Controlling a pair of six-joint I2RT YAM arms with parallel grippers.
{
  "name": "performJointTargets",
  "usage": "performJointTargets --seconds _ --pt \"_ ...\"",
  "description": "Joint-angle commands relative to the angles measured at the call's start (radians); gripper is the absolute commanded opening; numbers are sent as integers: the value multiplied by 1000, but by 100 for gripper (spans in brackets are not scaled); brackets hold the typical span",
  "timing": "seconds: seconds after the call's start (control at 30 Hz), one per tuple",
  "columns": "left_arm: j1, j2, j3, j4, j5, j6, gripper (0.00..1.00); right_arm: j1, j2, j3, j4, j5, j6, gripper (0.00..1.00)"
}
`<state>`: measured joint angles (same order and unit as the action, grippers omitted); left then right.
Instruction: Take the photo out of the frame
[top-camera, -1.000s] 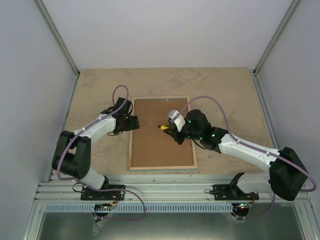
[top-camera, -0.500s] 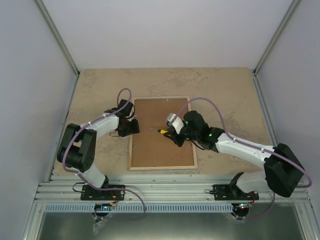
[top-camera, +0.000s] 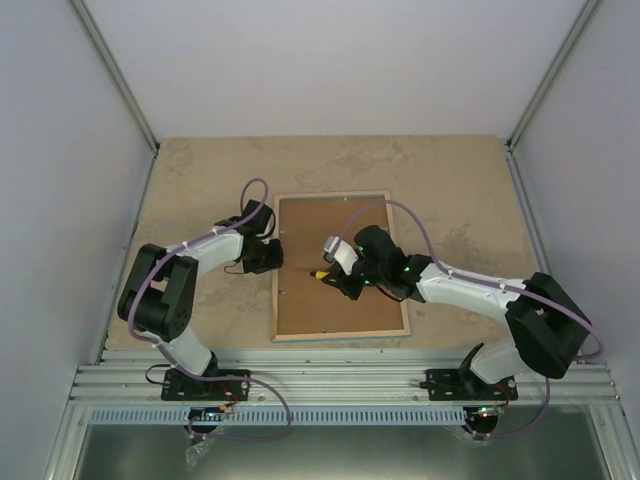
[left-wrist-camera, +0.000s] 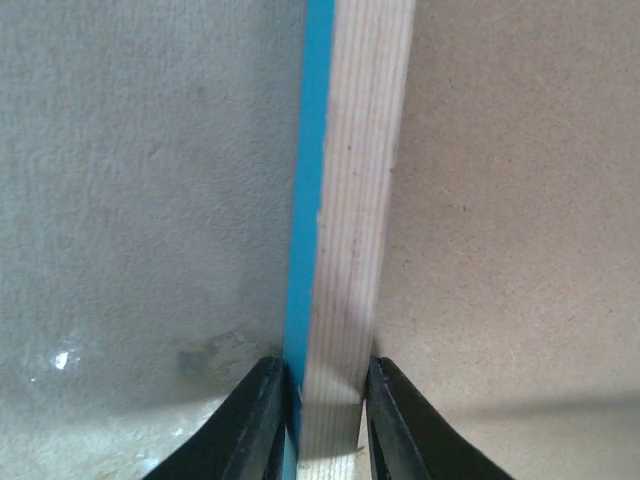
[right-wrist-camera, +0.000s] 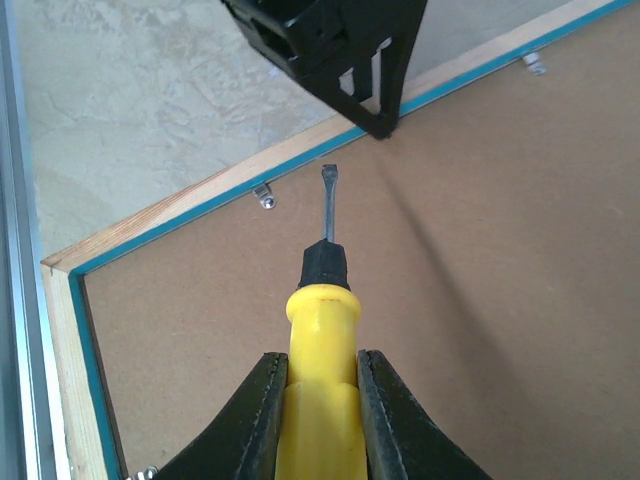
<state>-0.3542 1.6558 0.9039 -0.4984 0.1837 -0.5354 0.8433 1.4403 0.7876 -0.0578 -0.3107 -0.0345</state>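
The frame (top-camera: 340, 336) lies face down on the table, light wood back rim (left-wrist-camera: 350, 200) up and a turquoise edge beside it. A brown backing board (top-camera: 345, 300) fills it and hides the photo. My left gripper (top-camera: 273, 256) is shut on the frame's left rim, one finger on each side (left-wrist-camera: 325, 375). My right gripper (top-camera: 337, 277) hovers over the board, shut on a yellow-handled screwdriver (right-wrist-camera: 320, 400). The screwdriver's blade tip (right-wrist-camera: 328, 172) points at the left rim, just short of the left gripper (right-wrist-camera: 380, 125).
Small metal retaining clips (right-wrist-camera: 265, 196) (right-wrist-camera: 533, 64) sit along the inside of the left rim, and another partway along the near rim. Bare beige tabletop (top-camera: 200, 170) surrounds the frame. An aluminium rail (top-camera: 340, 380) runs along the near edge.
My left gripper has moved right onto the frame's left rim and shut on it. The frame has slid to the right and turned slightly. The right gripper and screwdriver have moved left and nearer.
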Motion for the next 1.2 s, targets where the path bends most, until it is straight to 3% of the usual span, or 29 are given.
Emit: performJointTargets --seconds 0.0,0.3,0.77,1.17 --pt "-15 19 19 24 34 -19 22 25 58 45 -10 -37 -26 1" --pt "-26 17 15 26 30 -14 10 67 164 105 -27 -47 -30 1" --pt "-28 15 7 29 33 -4 10 86 284 223 -106 -27 -36 1" --pt "-28 19 4 32 31 -6 10 91 274 217 -145 38 -25 0"
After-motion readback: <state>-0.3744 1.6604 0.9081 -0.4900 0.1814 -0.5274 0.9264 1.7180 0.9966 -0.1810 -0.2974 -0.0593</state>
